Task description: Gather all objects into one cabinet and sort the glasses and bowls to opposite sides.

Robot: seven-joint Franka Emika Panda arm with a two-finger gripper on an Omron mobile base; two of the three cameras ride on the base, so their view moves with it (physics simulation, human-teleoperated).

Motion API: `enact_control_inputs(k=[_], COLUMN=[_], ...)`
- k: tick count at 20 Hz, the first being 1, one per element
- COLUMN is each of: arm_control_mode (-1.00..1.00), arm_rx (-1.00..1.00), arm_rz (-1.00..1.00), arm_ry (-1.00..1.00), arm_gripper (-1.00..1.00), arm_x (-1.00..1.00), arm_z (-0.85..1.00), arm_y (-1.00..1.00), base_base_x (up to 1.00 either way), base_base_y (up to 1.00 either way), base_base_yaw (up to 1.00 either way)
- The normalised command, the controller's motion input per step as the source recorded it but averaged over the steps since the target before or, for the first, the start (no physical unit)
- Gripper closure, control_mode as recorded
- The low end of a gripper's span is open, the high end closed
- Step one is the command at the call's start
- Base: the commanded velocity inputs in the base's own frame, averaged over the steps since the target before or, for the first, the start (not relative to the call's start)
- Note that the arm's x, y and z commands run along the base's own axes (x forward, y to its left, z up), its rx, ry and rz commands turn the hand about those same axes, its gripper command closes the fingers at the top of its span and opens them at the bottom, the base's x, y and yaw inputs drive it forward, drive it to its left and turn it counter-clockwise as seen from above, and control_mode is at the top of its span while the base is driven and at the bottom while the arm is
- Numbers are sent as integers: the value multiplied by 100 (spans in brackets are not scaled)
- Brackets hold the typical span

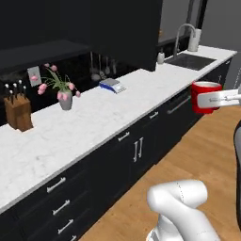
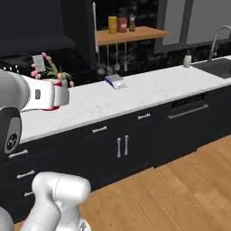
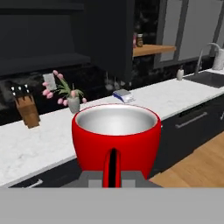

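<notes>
One red cup [image 3: 116, 138] is riding in the gripper [image 3: 113, 173], held upright in the air out in front of the counter [image 1: 94, 120] and above the wooden floor [image 1: 188, 160]; its pale inside is looking empty. The fingers are sitting close together, clamped on the handle of the cup below its rim, one tip on either side as far as the hand view is showing. In the left base view the cup [image 1: 204, 96] is hanging at the right edge with the white hand [image 1: 219, 99] crossing in front of it.

Judging by its look, the cup is handling as a light, stiff, glossy thing, so a pinch on the handle is likely holding but could be slipping or pivoting if the hand is tilting fast; keeping it upright seems wise.

Further out, a vase of pink flowers [image 1: 63, 92], a knife block [image 1: 18, 109] and a small blue-and-white item [image 1: 112, 85] are standing on the counter, well apart from the cup. Black upper cabinets [image 1: 124, 28] are hanging above, and a sink [image 1: 190, 60] is lying at the far end
</notes>
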Motion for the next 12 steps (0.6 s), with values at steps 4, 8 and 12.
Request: enact_control_inputs(k=[4, 8, 12], arm_control_mode=[100, 100, 100], arm_rx=[0, 0, 0], arm_rz=[0, 0, 0], arm_ry=[0, 0, 0], arm_gripper=[100, 100, 100], arm_x=[0, 0, 0], arm_z=[0, 0, 0], arm_y=[0, 0, 0], base_base_x=[-3, 0, 8], base_base_y=[0, -1, 0], base_base_yaw=[-80, -73, -63])
